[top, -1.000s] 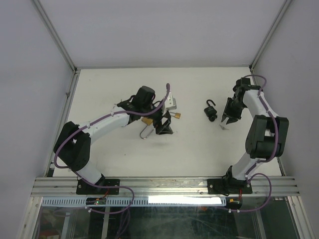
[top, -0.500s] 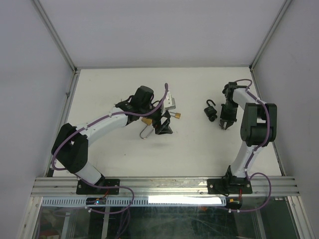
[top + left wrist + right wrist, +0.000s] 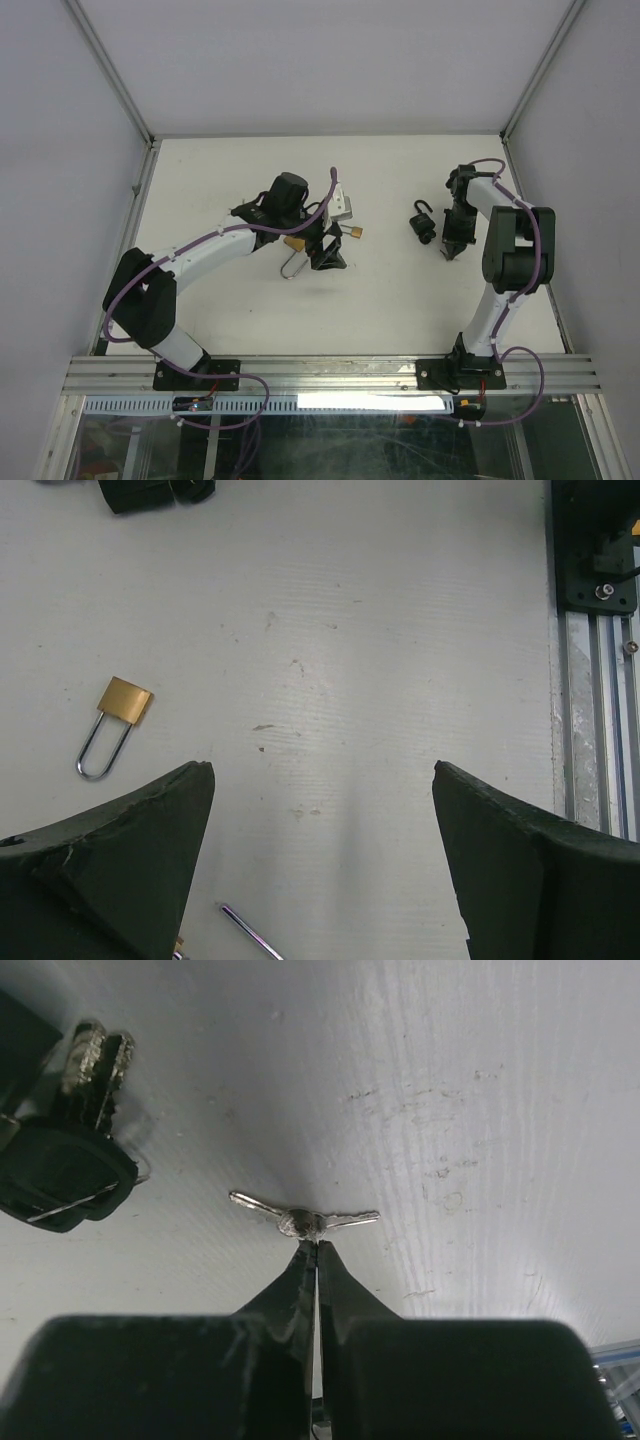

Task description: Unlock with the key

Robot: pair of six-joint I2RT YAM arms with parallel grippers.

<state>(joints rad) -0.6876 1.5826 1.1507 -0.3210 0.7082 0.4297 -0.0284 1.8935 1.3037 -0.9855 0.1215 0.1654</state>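
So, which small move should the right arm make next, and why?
Probably raise the right gripper a little to test the grip. Its fingers are shut, tips meeting at the middle of the key, which lies flat on the table beside the black padlock. Whether the key is really pinched, I cannot tell.

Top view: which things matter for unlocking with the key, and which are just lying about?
Probably for the job: keys, small brass padlock.
Probably lying about: black padlock beside the keys.
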